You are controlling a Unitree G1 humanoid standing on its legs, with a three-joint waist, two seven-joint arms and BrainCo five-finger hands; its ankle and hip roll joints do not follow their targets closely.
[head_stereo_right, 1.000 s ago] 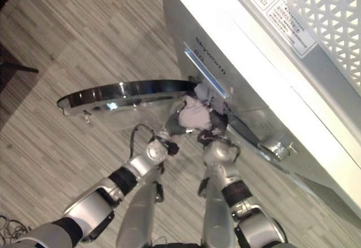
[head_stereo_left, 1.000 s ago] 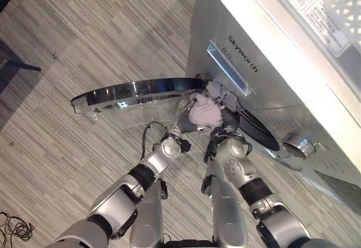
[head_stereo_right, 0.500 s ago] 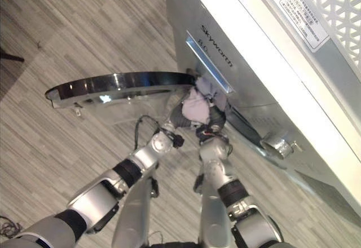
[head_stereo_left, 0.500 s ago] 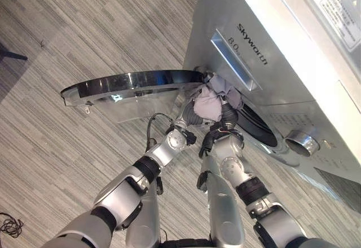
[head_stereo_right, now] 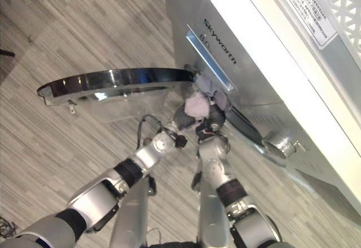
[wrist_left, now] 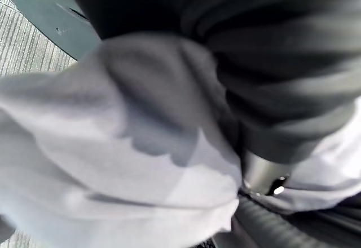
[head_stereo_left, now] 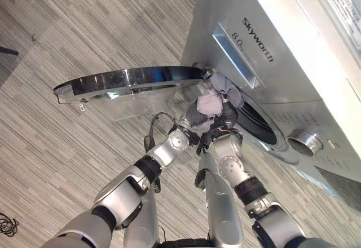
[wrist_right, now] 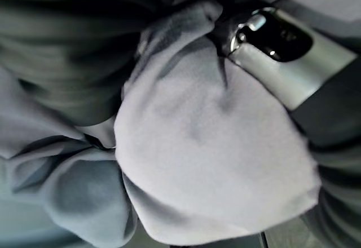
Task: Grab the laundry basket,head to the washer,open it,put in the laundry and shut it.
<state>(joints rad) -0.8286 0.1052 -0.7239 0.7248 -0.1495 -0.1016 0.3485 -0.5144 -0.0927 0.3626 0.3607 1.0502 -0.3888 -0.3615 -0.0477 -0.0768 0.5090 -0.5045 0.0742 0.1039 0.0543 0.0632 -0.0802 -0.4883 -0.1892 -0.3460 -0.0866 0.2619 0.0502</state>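
Note:
A bundle of pale lilac and grey laundry is at the rim of the washer's round opening. My left hand and right hand hold it between them, dark covers pressed against the cloth. In the right wrist view a silver finger lies curled over the pale cloth. In the left wrist view the laundry bulges past the dark cover, with part of a finger beside it. The washer's glass door stands swung open to the left. The white laundry basket sits on top of the silver washer.
The open door's edge reaches out over the grey striped floor, just above my left forearm. A drawer handle is above the opening and a chrome knob is to its right.
Both hands have kept the bundle in much the same place at the washer's opening, and less cloth shows between them. The camera has shifted too.

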